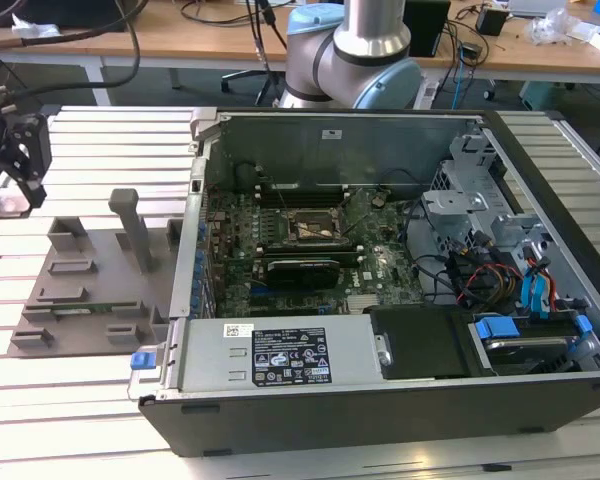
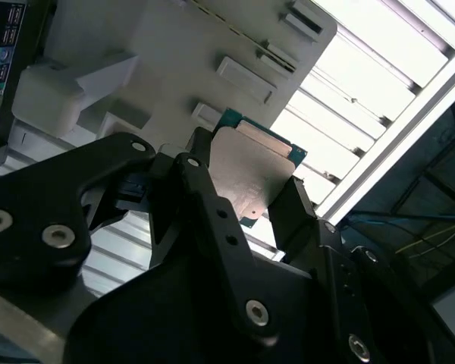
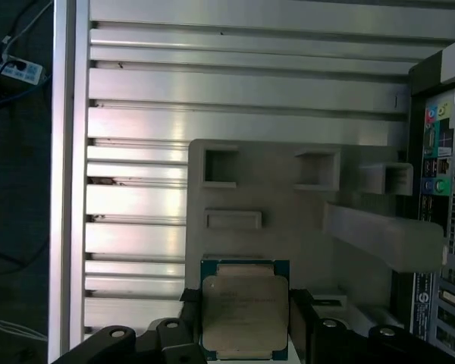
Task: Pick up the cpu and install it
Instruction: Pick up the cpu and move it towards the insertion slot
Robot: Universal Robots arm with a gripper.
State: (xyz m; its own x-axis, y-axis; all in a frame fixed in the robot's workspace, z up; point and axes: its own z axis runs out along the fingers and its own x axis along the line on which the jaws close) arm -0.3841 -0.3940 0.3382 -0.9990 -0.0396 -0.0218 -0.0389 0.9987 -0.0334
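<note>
The cpu (image 3: 244,312) is a flat square chip with a silvery top and a thin teal rim. In both wrist views it sits between my gripper's black fingers (image 2: 199,182), one finger against each of two opposite sides. My gripper (image 3: 244,303) is shut on the cpu (image 2: 254,171) and holds it above the grey plastic fixture block (image 3: 288,197). In the exterior view my gripper (image 1: 23,150) hangs at the far left, over the slatted table beside the fixture block (image 1: 100,280). The open dark socket frame (image 1: 315,228) lies on the green motherboard inside the computer case.
The open computer case (image 1: 380,400) takes up the exterior view's middle and right, with cables, drive bays and blue clips at its right side. An upright post (image 1: 132,225) rises from the fixture block. The arm's base (image 1: 355,60) stands behind the case.
</note>
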